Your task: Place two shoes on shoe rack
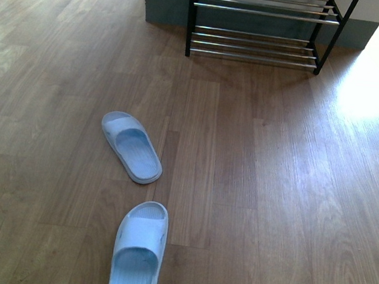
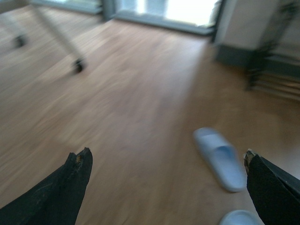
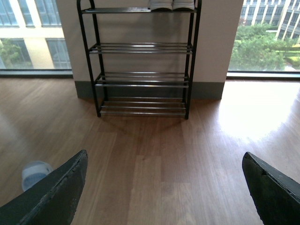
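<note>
**Front view.** Two pale blue slides lie on the wooden floor, well apart from the shoe rack (image 1: 261, 28). The rack stands at the floor's far edge, against the grey base of a wall. The far slide (image 1: 132, 146) lies at a slant, its strap end toward the far left and its heel toward the near right. The near slide (image 1: 139, 248) lies just short of it, toe toward the rack and heel cut off by the picture's lower border. The two do not touch. Whether the straps carry any writing cannot be told. Neither arm shows here.

**Left wrist view.** The picture is blurred. The left end effector (image 2: 166, 153) is spread wide, its two black fingers (image 2: 70, 187) far apart with floor and the far slide in view between them. The far slide (image 2: 220, 159) lies just beside one finger, and the toe of the near slide (image 2: 239, 218) shows at the border. The shoe rack (image 2: 276, 70) is a dark blur by the wall. A pale frame leg on a small wheel (image 2: 77, 65) stands on the floor, well apart from the slides.

**Right wrist view.** The right end effector (image 3: 165, 157) is also spread wide and holds nothing. The shoe rack (image 3: 143, 61) faces the camera, with a black frame and chrome bars in four tiers. On the top tier stand white-soled shoes (image 3: 171, 4), only their soles in frame. The three lower tiers carry no shoes. A pale blue slide (image 3: 35, 172) peeks out from behind one black finger (image 3: 51, 192); which of the two it is cannot be told. Windows (image 3: 262, 37) flank the wall.
</note>
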You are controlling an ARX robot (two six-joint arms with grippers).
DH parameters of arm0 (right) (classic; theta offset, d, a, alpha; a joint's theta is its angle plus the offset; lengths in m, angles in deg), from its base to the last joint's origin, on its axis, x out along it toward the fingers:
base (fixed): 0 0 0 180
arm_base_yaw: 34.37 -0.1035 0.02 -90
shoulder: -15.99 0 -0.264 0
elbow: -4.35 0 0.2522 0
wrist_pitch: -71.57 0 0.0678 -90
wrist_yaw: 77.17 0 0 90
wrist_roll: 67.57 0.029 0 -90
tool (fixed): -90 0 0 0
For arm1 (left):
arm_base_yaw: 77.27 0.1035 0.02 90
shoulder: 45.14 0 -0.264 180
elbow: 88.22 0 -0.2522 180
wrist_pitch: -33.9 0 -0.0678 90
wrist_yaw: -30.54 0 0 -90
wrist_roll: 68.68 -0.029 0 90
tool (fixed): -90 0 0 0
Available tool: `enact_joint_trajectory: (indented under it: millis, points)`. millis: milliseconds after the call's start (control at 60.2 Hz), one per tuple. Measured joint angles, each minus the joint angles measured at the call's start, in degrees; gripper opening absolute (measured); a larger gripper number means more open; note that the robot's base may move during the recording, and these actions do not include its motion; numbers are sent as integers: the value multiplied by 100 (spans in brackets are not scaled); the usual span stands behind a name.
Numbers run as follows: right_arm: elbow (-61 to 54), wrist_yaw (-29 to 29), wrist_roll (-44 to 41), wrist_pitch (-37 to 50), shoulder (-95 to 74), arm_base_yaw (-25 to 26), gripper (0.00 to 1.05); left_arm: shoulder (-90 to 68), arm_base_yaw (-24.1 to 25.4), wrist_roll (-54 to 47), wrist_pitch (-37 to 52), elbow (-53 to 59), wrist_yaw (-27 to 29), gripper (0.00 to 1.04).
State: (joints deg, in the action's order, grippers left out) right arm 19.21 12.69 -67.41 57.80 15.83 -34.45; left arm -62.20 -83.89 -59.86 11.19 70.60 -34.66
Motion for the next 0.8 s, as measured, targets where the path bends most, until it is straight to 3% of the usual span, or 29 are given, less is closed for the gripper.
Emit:
enact_joint_trajectory:
  millis: [33,66,133,299,648,798]
  points:
    - [0,24,0,-2,-2,0,96,-1196,-2,166,448,-232,592,95]
    - [0,4,0,-2,-2,0,96,-2380,-9,210,1053,-422,636,95]
    - [0,7,0,-2,0,0,96,-4022,-79,155,1749,-708,160,95]
    - [0,0,0,-2,-2,0,96,-7407,-348,-264,2481,-1486,-643,95]
    - [0,2,0,-2,0,0,96,-11263,-699,-1292,2983,-3318,-2223,95]
    - [0,2,0,-2,0,0,96,-12185,-960,-1788,2795,-4098,-2426,95]
